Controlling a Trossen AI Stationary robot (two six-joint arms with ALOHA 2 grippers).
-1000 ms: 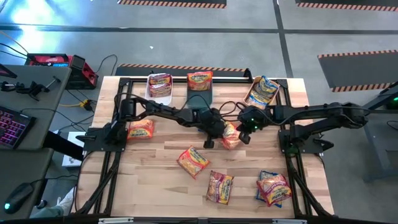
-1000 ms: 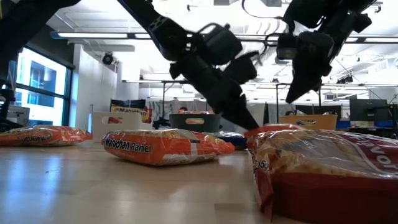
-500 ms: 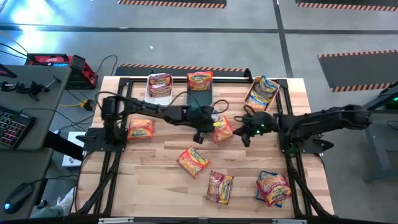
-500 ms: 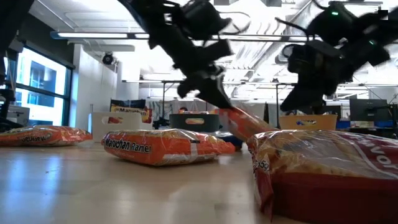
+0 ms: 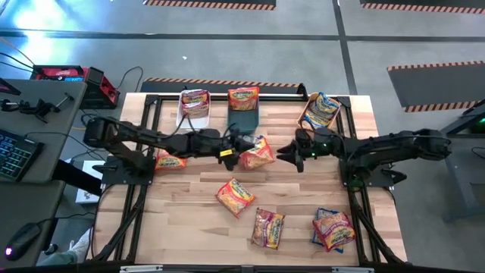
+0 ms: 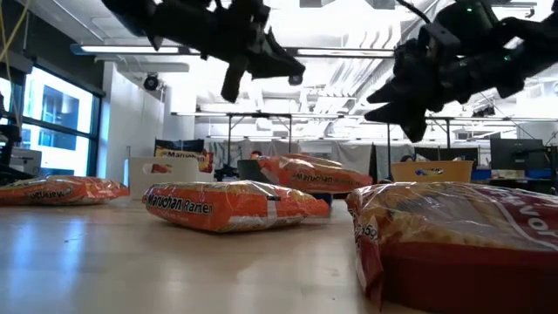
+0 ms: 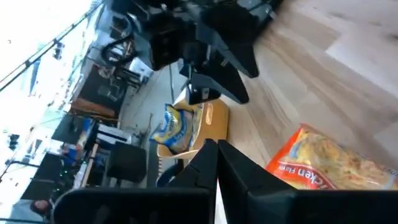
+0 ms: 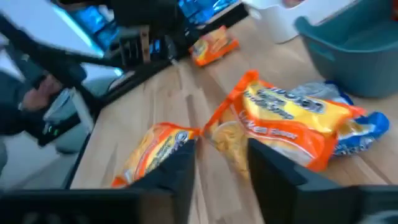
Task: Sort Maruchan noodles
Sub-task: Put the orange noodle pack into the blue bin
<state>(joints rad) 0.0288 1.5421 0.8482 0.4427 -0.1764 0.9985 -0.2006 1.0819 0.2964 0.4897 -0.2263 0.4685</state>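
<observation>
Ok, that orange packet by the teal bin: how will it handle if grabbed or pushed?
The orange packet looks crinkly and puffed, so its film probably gives and may slip in the jaws. It lies partly on top of a blue packet, so a push likely slides it rather than rolls it. Being thin, it is likely light.

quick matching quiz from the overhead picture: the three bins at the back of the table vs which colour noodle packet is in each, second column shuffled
Column one:
1. white bin
2. teal bin
3. orange bin

Column two:
a. blue-and-yellow packet
b. pink-red packet
c. orange packet

Pairs: 1-b, 2-c, 3-a
</observation>
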